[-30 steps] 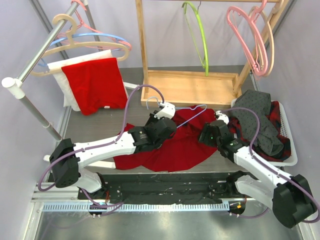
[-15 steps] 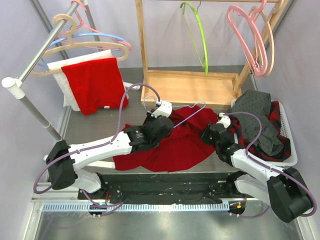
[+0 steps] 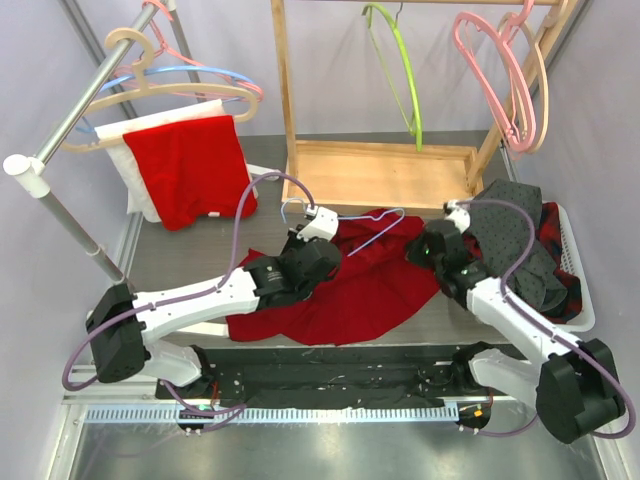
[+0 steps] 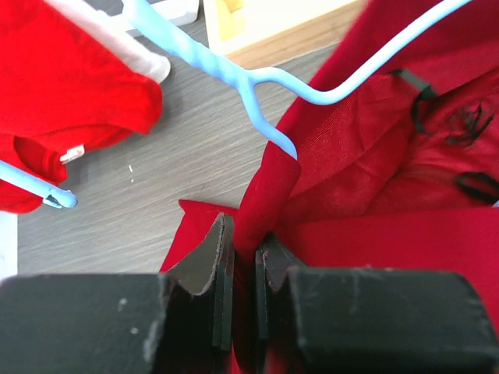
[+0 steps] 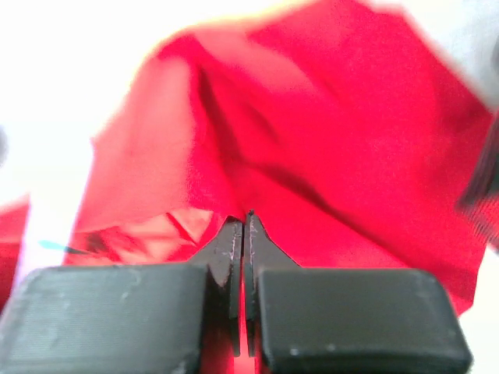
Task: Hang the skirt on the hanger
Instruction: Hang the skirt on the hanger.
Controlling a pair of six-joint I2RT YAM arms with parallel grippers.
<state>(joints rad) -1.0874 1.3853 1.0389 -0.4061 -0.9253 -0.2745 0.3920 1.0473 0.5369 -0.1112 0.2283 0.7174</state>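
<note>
The red skirt (image 3: pixel 350 290) lies spread on the table between the two arms. A light blue hanger (image 3: pixel 352 216) rests across its top edge; in the left wrist view one end of the hanger (image 4: pixel 234 74) runs into a rolled fold of skirt (image 4: pixel 265 187). My left gripper (image 3: pixel 316 230) (image 4: pixel 243 234) is shut on that fold, and I cannot tell whether the hanger arm is inside the pinch. My right gripper (image 3: pixel 417 250) (image 5: pixel 243 222) is shut on the skirt's right edge (image 5: pixel 312 156), with thin fabric between its fingertips.
A wooden rack (image 3: pixel 380 175) stands behind the skirt with a green hanger (image 3: pixel 398 70) and pink hangers (image 3: pixel 500 80). A white basket (image 3: pixel 583 305) of dark clothes sits at the right. A metal rail (image 3: pixel 70 110) at the left carries hangers and a red shirt (image 3: pixel 195 170).
My right gripper has gone from open to shut on the skirt's right edge and moved back and up. The left arm has drifted slightly left with hanger and skirt.
</note>
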